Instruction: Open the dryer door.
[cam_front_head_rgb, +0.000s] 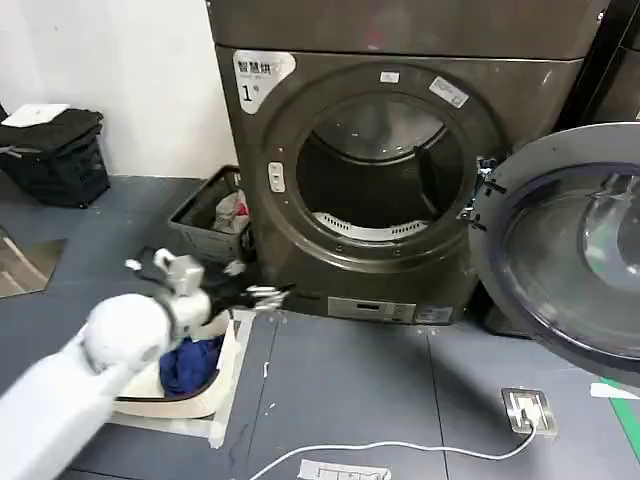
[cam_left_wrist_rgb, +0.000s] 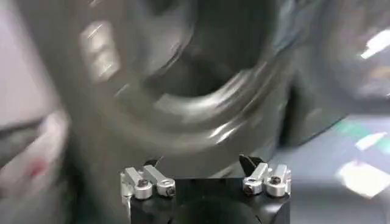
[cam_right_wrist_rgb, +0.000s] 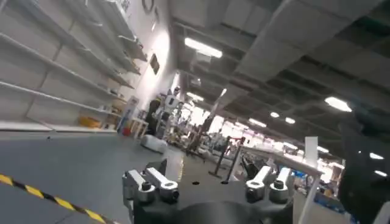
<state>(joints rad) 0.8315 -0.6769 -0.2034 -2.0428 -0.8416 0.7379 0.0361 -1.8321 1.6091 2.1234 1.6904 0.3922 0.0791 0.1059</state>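
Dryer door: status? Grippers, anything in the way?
Dryer door swung wide open to the right, drum of dryer exposed. Left gripper low by the dryer's front, empty. Laundry basket beside the machine.

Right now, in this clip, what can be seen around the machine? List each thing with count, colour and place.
dryer: one, dark bronze-grey, centre, drum opening exposed
dryer door: one, chrome rim with dark glass, swung open at the right
label marked 1: one, white, dryer's upper left corner
laundry basket: one, dark grey, on the floor left of the dryer
tub: one, cream, holding blue cloth, on the floor in front left
black crate: one, against the wall, far left
floor socket: one, silver, on the floor at lower right, cable trailing left
left end effector: one, black and silver, low in front of the dryer's lower left, holding nothing
right end effector: one, black and silver, facing shelving and ceiling lights
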